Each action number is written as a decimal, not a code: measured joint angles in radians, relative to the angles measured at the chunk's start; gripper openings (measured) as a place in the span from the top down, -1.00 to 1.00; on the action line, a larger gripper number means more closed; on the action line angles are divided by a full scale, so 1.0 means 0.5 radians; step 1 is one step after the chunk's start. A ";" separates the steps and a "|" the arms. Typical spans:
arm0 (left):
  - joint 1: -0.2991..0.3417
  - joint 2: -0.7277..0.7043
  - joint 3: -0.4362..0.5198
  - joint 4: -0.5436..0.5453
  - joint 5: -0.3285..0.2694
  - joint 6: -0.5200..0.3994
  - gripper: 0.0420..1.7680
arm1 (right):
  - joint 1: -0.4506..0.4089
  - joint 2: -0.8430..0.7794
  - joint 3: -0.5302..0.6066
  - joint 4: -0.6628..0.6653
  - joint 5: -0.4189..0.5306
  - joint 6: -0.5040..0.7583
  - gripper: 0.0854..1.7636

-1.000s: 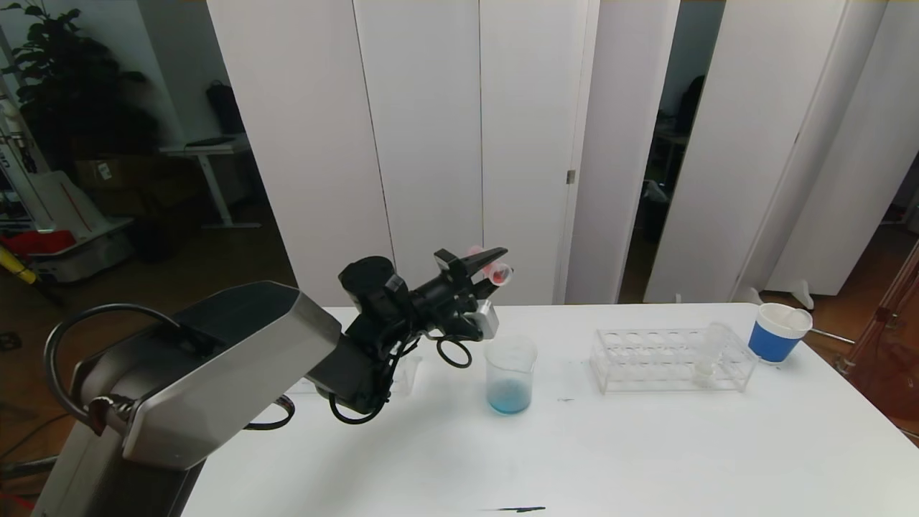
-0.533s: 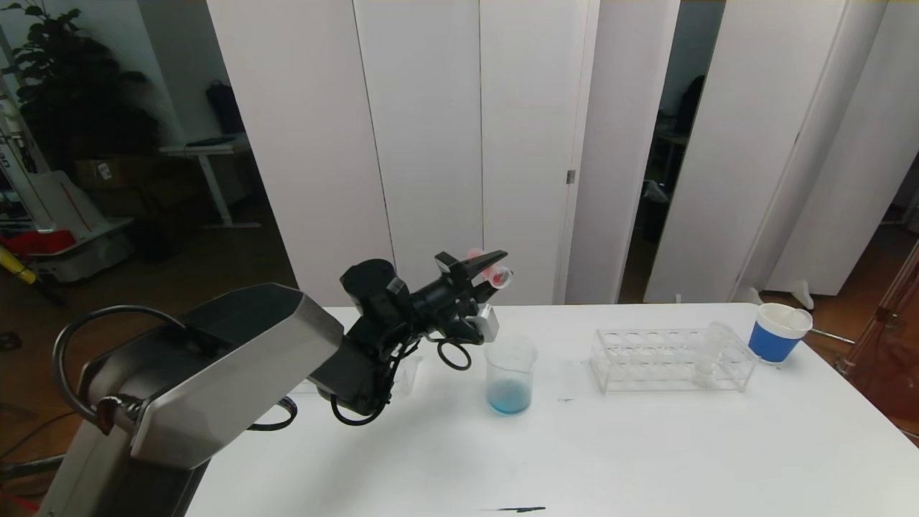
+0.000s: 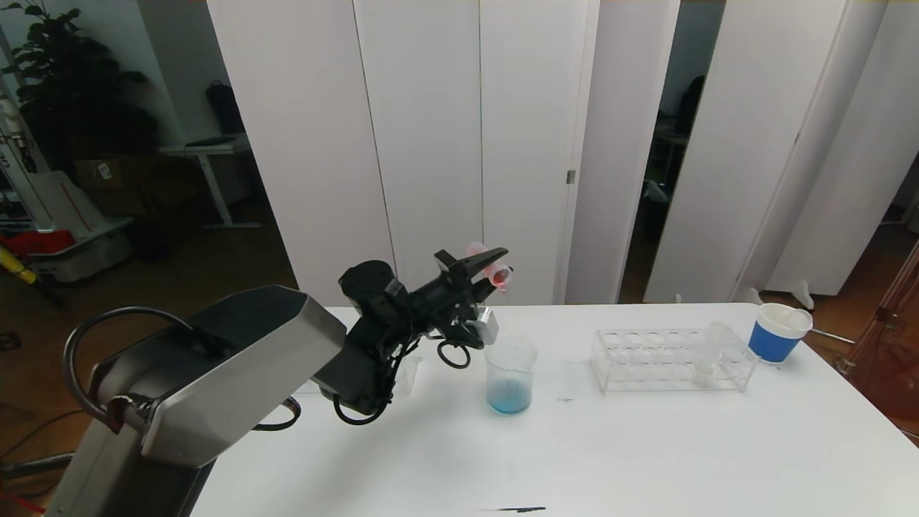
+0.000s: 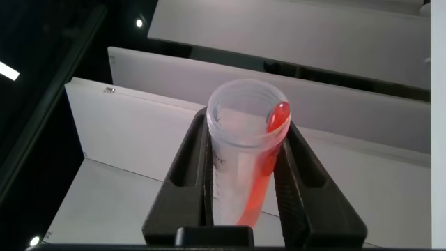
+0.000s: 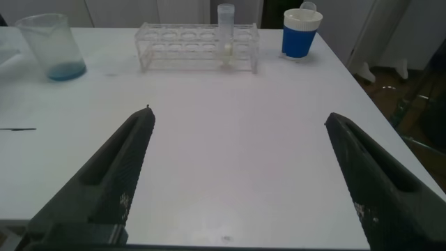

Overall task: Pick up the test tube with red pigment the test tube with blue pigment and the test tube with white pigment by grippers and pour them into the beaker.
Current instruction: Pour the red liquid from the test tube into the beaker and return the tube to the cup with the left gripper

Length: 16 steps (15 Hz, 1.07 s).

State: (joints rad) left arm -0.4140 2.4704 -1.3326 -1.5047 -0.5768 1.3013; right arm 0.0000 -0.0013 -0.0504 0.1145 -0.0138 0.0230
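1. Looking through the head view first: the left gripper (image 3: 487, 267) is raised above the white table (image 3: 646, 445), up and just to the robot's left of the beaker (image 3: 510, 374), and it is clamped tight on the test tube with red pigment (image 3: 490, 266). The tube is tipped well over, its long axis close to level, its open mouth aimed toward the robot's right and slightly down, above the beaker's rim. The beaker stands upright with blue liquid pooled at its bottom.

2. Staying in the head view: the clear tube rack (image 3: 671, 359) sits well to the right of the beaker, with the test tube with white pigment (image 3: 711, 350) standing in a hole near its right end, leaning a little. A blue paper cup (image 3: 779, 332) stands just beyond the rack's right end.

3. Over to the left wrist view: both fingers (image 4: 188, 174) press flat on either side of the red-pigment tube (image 4: 240, 167), its mouth facing toward the camera. A red streak runs along the inner wall and a drop sits right at the lip.

4. Now the right wrist view: the right gripper (image 5: 244, 174) hovers low over bare table near the front edge, jaws spread wide, nothing between them. Beyond stand the beaker (image 5: 50, 46), the rack (image 5: 198, 46) with the white-pigment tube (image 5: 226, 35) upright, and the blue cup (image 5: 302, 33).
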 joint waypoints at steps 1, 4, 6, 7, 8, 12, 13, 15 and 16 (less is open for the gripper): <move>0.000 0.005 0.000 -0.001 0.000 -0.001 0.37 | 0.000 0.000 0.000 0.000 0.000 0.000 -0.98; -0.004 0.018 -0.001 -0.002 0.000 0.000 0.37 | 0.000 0.000 0.000 -0.001 0.000 0.000 -0.98; -0.004 0.023 -0.001 0.001 0.000 -0.001 0.37 | 0.000 0.000 0.000 -0.001 0.001 0.000 -0.98; -0.006 0.025 -0.001 0.004 0.000 0.000 0.37 | 0.000 0.000 0.000 -0.001 0.000 0.001 -0.98; -0.006 0.026 -0.002 0.007 0.000 0.001 0.37 | 0.000 0.000 0.000 -0.001 0.001 -0.001 -0.98; -0.003 0.042 -0.032 -0.004 0.000 0.002 0.37 | 0.000 0.000 0.000 -0.001 0.001 0.000 -0.98; -0.001 0.048 -0.042 -0.008 0.000 0.004 0.37 | 0.000 0.000 0.000 -0.001 0.001 -0.001 -0.98; -0.002 0.058 -0.057 -0.019 0.000 0.011 0.37 | 0.000 0.000 0.000 -0.001 0.001 -0.002 -0.98; -0.004 0.064 -0.060 -0.027 0.000 0.022 0.37 | 0.000 0.000 0.000 -0.001 0.000 0.000 -0.98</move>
State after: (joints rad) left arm -0.4160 2.5026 -1.3628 -1.5183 -0.5768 1.3123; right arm 0.0000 -0.0013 -0.0504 0.1140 -0.0138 0.0230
